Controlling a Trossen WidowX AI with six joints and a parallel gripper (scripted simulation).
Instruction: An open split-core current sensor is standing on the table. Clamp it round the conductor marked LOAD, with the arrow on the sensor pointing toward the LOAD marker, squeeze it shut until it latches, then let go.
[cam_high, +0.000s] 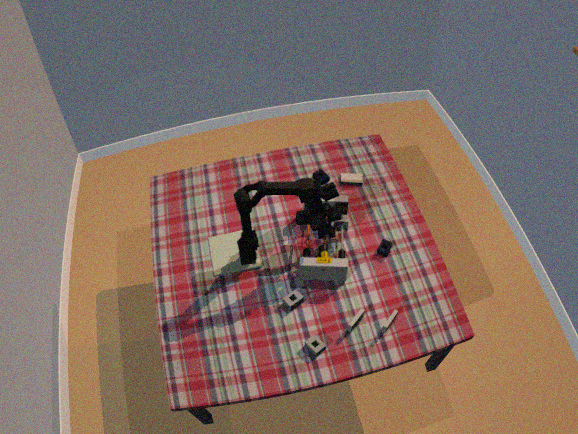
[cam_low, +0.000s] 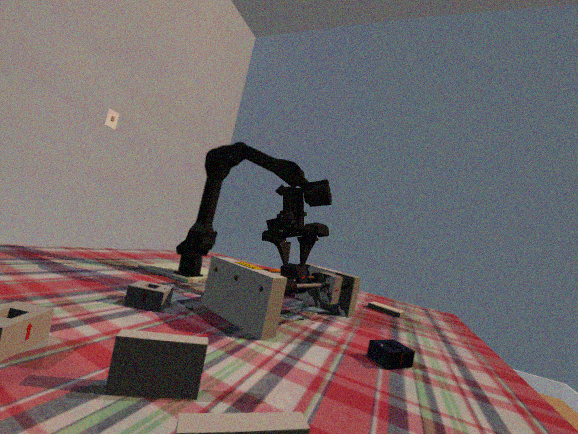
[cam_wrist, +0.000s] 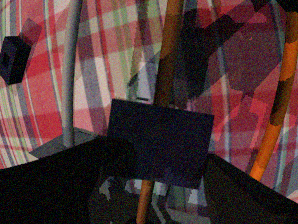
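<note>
My gripper (cam_low: 295, 260) (cam_wrist: 155, 155) is shut on a dark, boxy current sensor (cam_low: 295, 271) (cam_wrist: 161, 137), low between the two grey end blocks of the conductor stand. In the wrist view the sensor sits at the middle brown-orange conductor (cam_wrist: 170, 55), which shows above and below it. A grey conductor (cam_wrist: 70, 75) runs to its left and an orange conductor (cam_wrist: 287, 90) to its right. A yellow label (cam_high: 323, 258) (cam_low: 247, 265) is on the near end block (cam_high: 324, 274) (cam_low: 240, 300); its text is unreadable. The sensor's arrow and latch are hidden, so whether it is latched cannot be told.
A small dark block (cam_high: 384, 248) (cam_low: 390, 354) (cam_wrist: 14, 59) lies right of the stand. Two pale hollow blocks (cam_high: 293, 298) (cam_high: 315, 344) and two thin pale plates (cam_high: 356, 320) (cam_high: 389, 322) stand nearer the front. A pale block (cam_high: 351, 179) lies behind.
</note>
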